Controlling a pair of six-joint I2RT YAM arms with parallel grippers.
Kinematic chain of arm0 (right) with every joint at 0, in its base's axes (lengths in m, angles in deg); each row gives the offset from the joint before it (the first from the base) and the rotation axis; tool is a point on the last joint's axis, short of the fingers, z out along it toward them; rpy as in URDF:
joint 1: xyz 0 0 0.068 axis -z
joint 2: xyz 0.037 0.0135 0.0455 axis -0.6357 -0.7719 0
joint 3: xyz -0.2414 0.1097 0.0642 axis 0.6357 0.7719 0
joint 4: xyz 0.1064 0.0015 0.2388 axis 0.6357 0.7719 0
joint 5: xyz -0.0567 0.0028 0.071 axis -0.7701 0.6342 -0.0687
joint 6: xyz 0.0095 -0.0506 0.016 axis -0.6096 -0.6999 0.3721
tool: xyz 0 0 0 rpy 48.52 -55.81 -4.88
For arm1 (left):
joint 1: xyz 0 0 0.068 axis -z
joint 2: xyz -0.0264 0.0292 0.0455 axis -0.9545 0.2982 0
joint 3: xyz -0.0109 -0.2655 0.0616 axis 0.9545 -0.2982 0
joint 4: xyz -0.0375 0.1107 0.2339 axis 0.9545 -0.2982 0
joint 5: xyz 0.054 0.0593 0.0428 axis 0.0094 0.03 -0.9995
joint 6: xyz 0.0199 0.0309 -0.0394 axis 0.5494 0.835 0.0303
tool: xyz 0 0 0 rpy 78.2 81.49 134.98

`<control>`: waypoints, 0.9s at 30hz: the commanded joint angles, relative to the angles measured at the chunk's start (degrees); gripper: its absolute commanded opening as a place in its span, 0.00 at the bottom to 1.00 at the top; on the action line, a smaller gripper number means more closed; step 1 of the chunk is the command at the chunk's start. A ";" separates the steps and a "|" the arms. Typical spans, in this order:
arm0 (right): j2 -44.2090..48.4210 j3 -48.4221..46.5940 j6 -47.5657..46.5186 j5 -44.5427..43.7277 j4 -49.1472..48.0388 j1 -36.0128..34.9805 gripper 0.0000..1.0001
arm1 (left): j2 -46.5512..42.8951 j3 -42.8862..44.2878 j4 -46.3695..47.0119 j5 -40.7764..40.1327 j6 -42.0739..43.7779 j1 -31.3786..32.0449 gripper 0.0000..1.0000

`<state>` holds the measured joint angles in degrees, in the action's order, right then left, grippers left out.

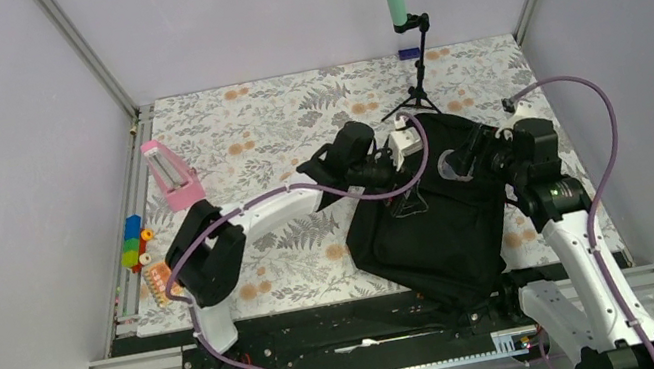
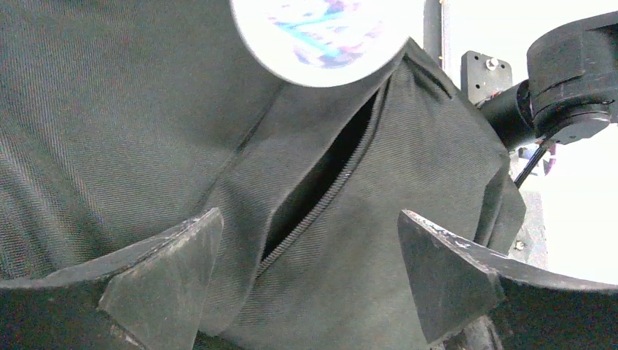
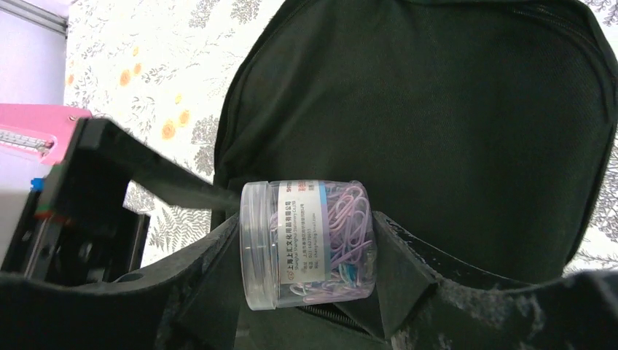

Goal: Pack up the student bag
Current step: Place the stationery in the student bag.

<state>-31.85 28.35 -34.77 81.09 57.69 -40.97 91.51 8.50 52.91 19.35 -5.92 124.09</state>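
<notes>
Directly under left pincer (image 2: 310, 226) (wide apart) and right pincer (image 3: 310, 251), tight on paperclip jar (image 3: 321, 219): the student bag (image 3: 452, 109).

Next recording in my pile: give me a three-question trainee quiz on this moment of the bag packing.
1. True or false: the right gripper is shut on the jar of paper clips.
2. The left gripper is: A) open, pointed at the student bag and its zip opening; B) shut on a strap; C) holding a book.
3. What colour are most clips in the jar?
Key: 1 true; 2 A; 3 purple.
</notes>
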 commanded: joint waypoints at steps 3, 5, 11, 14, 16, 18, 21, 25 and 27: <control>4.60 -3.11 -3.20 -2.17 5.96 1.76 0.54 | 5.13 7.00 -1.90 9.73 1.53 -2.61 0.95; 5.63 -3.57 -3.28 -2.14 7.02 1.81 0.54 | 6.60 8.19 -1.39 10.49 1.26 -3.04 0.94; 6.62 -3.91 -4.11 -1.98 8.99 1.81 0.54 | 9.76 11.67 -0.96 14.89 -0.53 -3.19 0.90; 6.47 -4.09 -4.33 -1.47 9.24 1.81 0.54 | 9.70 10.81 -1.42 16.14 -0.13 -2.88 0.88; 6.28 -4.13 -3.93 -0.65 9.25 1.78 0.54 | 8.97 9.59 -1.18 16.37 0.10 -2.71 0.86; 5.77 -4.22 -4.04 1.06 8.93 1.76 0.54 | 8.37 8.45 -0.99 16.56 0.15 -2.52 0.84; 4.79 -3.43 -4.17 3.86 7.32 1.79 0.54 | 8.47 7.92 -0.91 16.82 0.19 -2.03 0.79; 2.71 -3.08 -3.68 6.89 6.23 1.78 0.52 | 9.07 8.21 -1.07 16.70 0.11 -1.41 0.72; 2.20 -2.83 -3.72 6.67 5.93 1.81 0.52 | 9.07 8.10 -1.01 16.25 0.17 -1.22 0.70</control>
<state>-28.88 26.75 -38.16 84.57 66.63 -39.40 101.02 16.63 49.50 32.97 -6.34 121.77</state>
